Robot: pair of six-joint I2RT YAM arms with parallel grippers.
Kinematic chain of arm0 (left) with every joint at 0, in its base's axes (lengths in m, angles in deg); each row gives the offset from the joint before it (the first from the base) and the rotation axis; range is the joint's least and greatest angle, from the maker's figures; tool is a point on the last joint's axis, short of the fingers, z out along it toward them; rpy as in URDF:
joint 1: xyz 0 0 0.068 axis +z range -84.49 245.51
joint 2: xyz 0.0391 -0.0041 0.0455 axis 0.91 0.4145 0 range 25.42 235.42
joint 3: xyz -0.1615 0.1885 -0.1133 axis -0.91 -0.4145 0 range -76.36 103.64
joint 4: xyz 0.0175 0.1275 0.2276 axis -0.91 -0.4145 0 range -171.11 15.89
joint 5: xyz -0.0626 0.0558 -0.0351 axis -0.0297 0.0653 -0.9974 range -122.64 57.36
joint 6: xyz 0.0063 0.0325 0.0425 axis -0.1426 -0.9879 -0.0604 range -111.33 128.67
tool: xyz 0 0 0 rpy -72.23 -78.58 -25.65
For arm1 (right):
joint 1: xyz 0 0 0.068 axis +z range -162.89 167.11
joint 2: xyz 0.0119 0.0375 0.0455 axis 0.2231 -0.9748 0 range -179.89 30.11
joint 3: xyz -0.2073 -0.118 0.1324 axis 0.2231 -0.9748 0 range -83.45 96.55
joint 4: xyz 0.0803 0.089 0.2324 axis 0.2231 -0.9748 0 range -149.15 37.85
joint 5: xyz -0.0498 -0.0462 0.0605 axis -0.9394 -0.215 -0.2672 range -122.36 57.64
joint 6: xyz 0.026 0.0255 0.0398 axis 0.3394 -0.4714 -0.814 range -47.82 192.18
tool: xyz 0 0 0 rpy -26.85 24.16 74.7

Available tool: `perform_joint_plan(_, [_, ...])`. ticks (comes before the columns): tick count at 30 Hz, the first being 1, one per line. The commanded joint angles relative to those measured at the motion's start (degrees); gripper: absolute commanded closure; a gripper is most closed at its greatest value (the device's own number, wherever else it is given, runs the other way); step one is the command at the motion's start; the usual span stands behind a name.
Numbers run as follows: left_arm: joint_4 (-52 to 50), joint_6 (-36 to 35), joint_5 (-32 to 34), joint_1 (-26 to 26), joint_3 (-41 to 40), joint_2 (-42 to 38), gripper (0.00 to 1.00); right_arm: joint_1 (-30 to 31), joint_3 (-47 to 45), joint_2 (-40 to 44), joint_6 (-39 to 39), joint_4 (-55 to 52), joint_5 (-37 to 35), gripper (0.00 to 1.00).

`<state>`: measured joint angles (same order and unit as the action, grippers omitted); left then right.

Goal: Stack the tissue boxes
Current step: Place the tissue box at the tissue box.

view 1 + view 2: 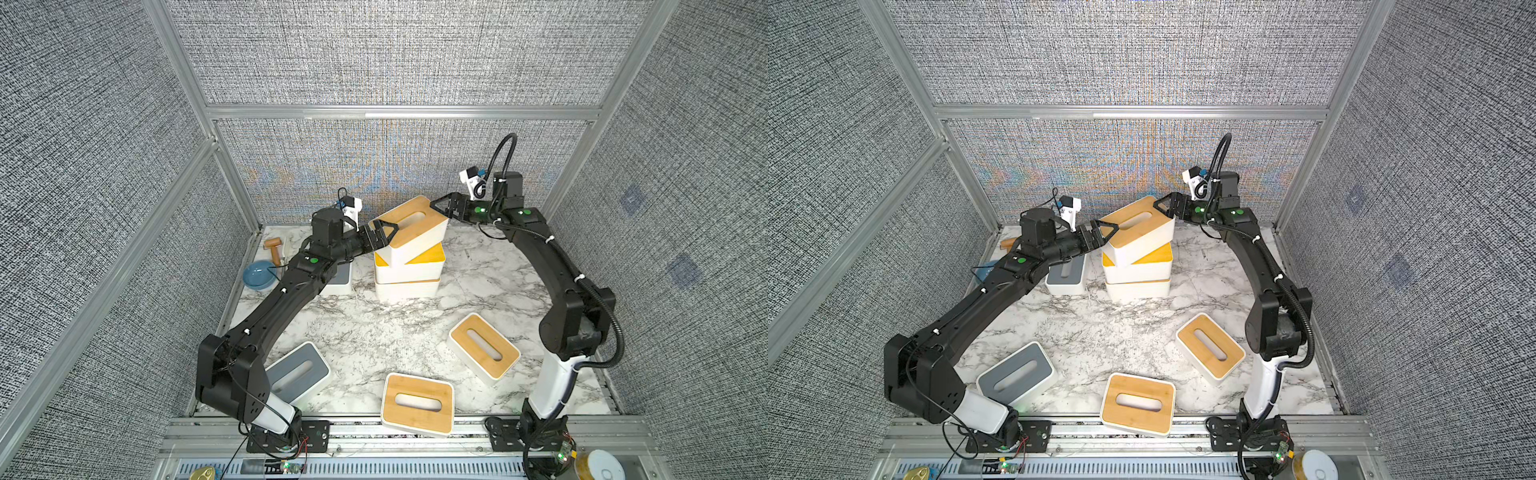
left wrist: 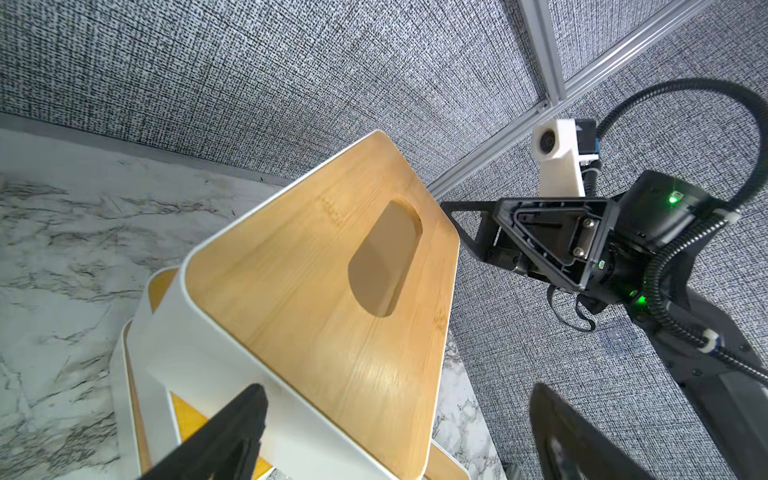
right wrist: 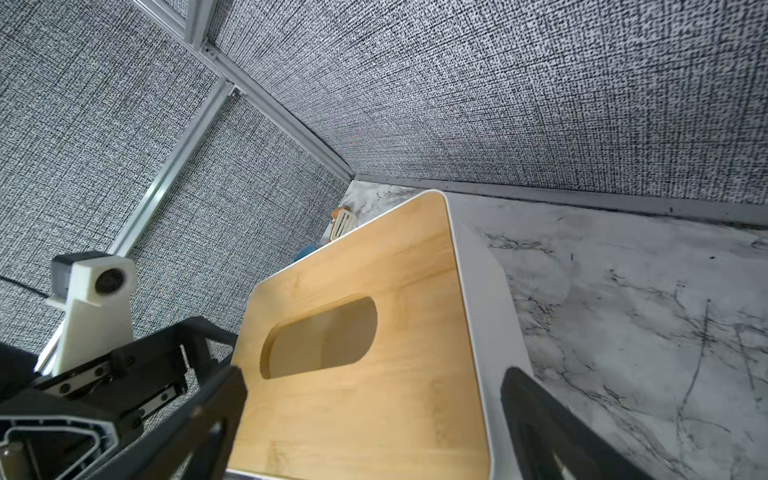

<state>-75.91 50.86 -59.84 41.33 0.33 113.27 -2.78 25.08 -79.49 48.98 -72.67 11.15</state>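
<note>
Stacking in progress: the third tissue box (image 1: pixel 409 226) is sitting crooked and tilted atop two squared-up boxes (image 1: pixel 409 272) at the back of the marble table (image 1: pixel 365 332), so we are judging the job under half done. The left gripper (image 1: pixel 387 235) is reaching over the end facing it, fingers released, one well clear of the box. The right gripper (image 1: pixel 437 205) is bracketing the opposite end, fingers spread wide along both long sides; whether they are pressing, we cannot tell. Four are waiting: a grey-lidded box (image 1: pixel 1065 276) beside the stack, a front grey-lidded box (image 1: pixel 297 372), a front tan-lidded box (image 1: pixel 417 403) and a right-hand tan-lidded box (image 1: pixel 484 351). A blue bowl (image 1: pixel 259 274) is lying back left.
</note>
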Motion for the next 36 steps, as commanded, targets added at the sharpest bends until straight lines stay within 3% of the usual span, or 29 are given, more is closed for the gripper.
perform_joint_plan(1, [0.3,-1.3,-2.1,0.3,0.9,0.6,0.00,0.2,-1.4,1.3,-0.1,1.1,2.4,0.01])
perform_joint_plan(21, [-1.9,-4.9,-6.8,0.7,3.2,2.7,0.01,3.1,-16.6,13.7,-2.5,6.0,1.8,0.01])
perform_joint_plan(36, [-2.3,-5.3,-8.1,0.9,3.6,3.1,0.01,4.2,-21.9,18.7,-4.0,7.4,-0.3,0.01])
